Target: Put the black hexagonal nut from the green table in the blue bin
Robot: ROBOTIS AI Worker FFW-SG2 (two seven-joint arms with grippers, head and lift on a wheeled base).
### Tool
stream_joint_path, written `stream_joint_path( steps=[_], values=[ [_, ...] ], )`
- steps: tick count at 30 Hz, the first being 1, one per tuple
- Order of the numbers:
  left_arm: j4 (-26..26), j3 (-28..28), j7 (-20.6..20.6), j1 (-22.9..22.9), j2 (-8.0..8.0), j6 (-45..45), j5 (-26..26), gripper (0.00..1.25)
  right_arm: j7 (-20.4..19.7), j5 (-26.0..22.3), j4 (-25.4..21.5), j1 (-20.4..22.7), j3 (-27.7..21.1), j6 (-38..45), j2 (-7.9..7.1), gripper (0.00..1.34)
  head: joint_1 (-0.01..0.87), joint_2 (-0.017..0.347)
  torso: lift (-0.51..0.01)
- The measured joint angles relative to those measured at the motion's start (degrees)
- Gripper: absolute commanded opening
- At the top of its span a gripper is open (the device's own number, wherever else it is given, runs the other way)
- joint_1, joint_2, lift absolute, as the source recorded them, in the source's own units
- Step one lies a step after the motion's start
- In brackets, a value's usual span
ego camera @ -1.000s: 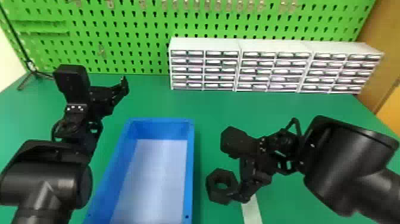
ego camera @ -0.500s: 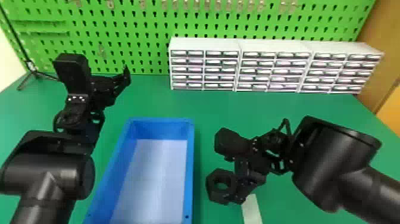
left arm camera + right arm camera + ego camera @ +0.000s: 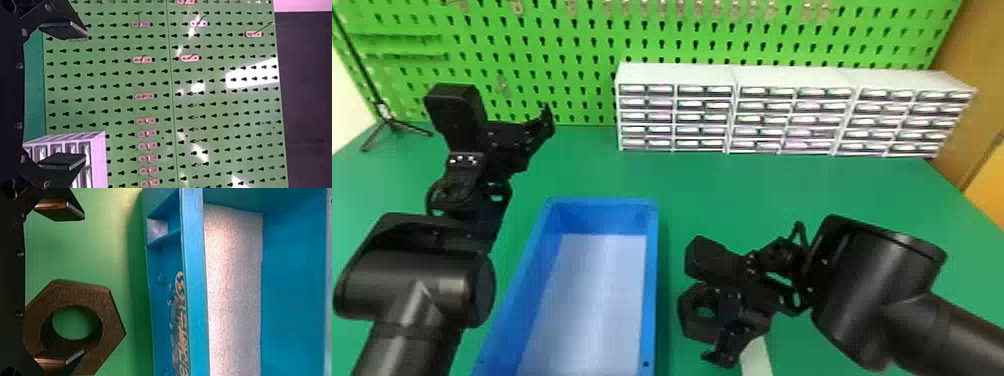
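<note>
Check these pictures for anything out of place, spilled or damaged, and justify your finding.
Nothing much stands out. The black hexagonal nut lies flat on the green table, the blue bin stands upright beside it, and the drawer cabinets line up behind. The one blemish is patchy marking on the bin's outer wall.

Hexagonal nut, black. Blue bin, floor whitish. Table, green. Pegboard, bright green, dotted black. Drawer units, white.

Bright; I get white glare off the pegboard; shadow on the green table beside the blue bin.
</note>
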Motion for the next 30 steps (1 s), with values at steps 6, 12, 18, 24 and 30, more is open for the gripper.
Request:
stream_joint_path(
  steps=[6,12,18,24,30],
  values=[
    [3.08,-0.26,0.00,-0.24,-0.02,-2.35,0.23,1.08,0.06,-0.62,0.31,-0.15,0.77,0.25,0.30,1.23,0.683,0.028,-0.096],
    [5.83,-0.52,0.00,-0.24,-0.09,-5.16,-0.03,1.07,0.05,-1.84,1.46,-0.66,1.53,0.09,0.19,1.23,0.683,0.028,-0.096],
    [8.51,-0.52,0.00,-0.01,-0.09,-7.68,-0.21,1.07,0.09,-2.15,2.39,-0.73,1.69,-0.20,0.26,1.23,0.683,0.028,-0.096],
    [9.21,-0.38,0.00,0.27,-0.10,-7.97,-0.20,1.07,0.09,-2.82,3.43,-0.67,1.94,-0.99,0.40,1.21,0.683,0.028,-0.096],
    [9.32,-0.60,0.00,0.03,-0.26,-8.07,-0.29,1.07,0.09,-4.21,4.77,-0.61,2.62,-2.24,0.53,1.21,0.683,0.028,-0.096]
  ],
)
